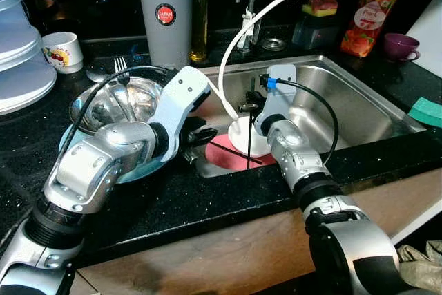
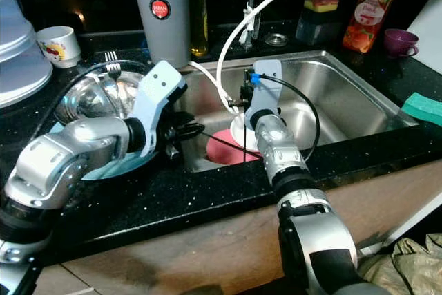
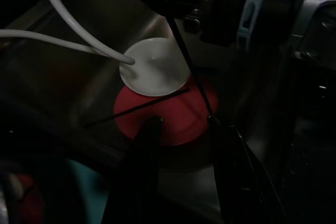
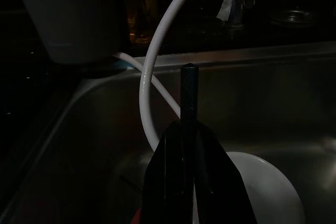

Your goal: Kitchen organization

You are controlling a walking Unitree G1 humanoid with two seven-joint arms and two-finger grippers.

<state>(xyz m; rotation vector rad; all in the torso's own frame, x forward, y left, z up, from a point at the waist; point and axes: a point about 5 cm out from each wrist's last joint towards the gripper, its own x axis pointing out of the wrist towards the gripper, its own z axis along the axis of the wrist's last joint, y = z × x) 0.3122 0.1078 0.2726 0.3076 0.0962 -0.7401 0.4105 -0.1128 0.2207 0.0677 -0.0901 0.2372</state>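
In the steel sink (image 1: 359,112) a white bowl (image 3: 153,73) lies right side up on a red dish (image 3: 173,111). One black chopstick (image 1: 235,152) rests flat across the red dish. My right gripper (image 4: 184,129) hangs over the white bowl, shut on a second black chopstick (image 4: 189,90) that it holds upright, its lower end reaching down to the red dish. My left gripper (image 1: 202,136) sits at the sink's left rim, open, its fingers (image 3: 142,166) pointing at the near edge of the red dish without touching it.
A white hose (image 1: 259,15) loops from the tap down into the sink beside the bowl. On the black counter to the left a metal bowl (image 1: 114,105) sits on a teal plate, with a fork, a mug (image 1: 62,51) and a grey canister (image 1: 164,12). A green sponge (image 1: 428,110) lies at right.
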